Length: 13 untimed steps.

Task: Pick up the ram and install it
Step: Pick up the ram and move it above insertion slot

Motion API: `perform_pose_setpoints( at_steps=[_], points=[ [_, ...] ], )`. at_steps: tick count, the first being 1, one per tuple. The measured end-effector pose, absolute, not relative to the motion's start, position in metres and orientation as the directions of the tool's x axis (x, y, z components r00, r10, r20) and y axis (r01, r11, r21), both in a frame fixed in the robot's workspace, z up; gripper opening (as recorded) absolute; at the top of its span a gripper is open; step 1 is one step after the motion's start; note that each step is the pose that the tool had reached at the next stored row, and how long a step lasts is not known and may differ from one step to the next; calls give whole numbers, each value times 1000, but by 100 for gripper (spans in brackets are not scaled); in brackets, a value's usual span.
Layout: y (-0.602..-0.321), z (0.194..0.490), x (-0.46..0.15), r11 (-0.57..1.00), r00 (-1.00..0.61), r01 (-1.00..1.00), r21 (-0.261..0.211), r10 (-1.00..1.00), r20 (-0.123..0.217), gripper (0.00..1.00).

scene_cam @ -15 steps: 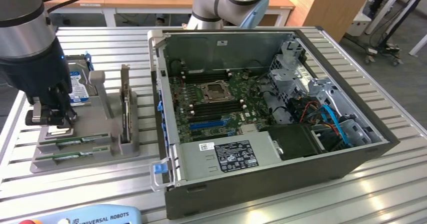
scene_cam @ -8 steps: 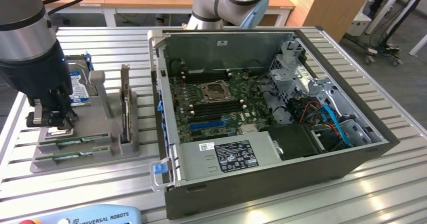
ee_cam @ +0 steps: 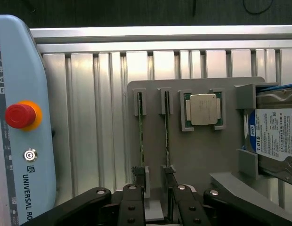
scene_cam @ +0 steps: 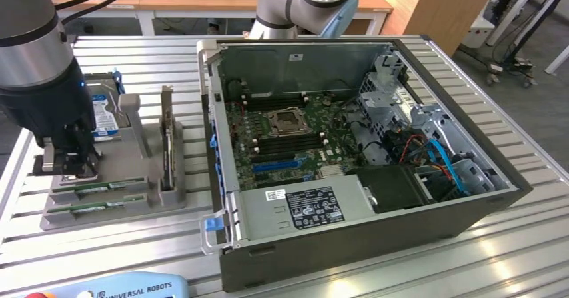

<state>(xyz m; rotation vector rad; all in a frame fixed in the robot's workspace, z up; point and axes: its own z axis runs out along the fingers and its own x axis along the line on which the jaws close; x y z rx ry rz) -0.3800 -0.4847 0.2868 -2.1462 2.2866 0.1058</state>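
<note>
Exterior view: we see the gripper (scene_cam: 69, 170) low over the gray holder (scene_cam: 133, 208) on the table (scene_cam: 133, 245), w/ its fingers apart & nothing in them. The ram (scene_cam: 89, 187) lies in the holder just beside the fingers. The second ram stick (scene_cam: 95, 205) lies next to it, on the side nearer the pendant (scene_cam: 116, 288). The hard drive (scene_cam: 106, 115) stands past the arm & is partly hidden by it. The open PC case (scene_cam: 356, 158) sits apart from the holder, to the exterior view's right, w/ its green board (scene_cam: 276, 131) showing.

Wrist view: the gripper (ee_cam: 155, 190) has its fingers (ee_cam: 136, 207) apart at one end of both sticks. The ram (ee_cam: 167, 134) & the second ram stick (ee_cam: 141, 134) stand on edge in their slots, side by side, not touching. We can't tell which stick the fingers line up w/. Here we also see the silver chip (ee_cam: 203, 109) between the ram & the hard drive (ee_cam: 278, 136). The pendant (ee_cam: 19, 70) shows its red button (ee_cam: 18, 115).
</note>
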Motion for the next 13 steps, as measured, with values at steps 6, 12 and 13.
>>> perform_pose_setpoints(
  at_steps=[6, 12, 13],
  points=[
    [-487, 287, -380, 62, -64, -997, 47, -997, -49, 30],
    [-488, 279, -380, 62, -64, -997, 47, -997, -49, 30],
    [-488, 277, -380, 62, -64, -997, 47, -997, -49, 30]
  ],
)
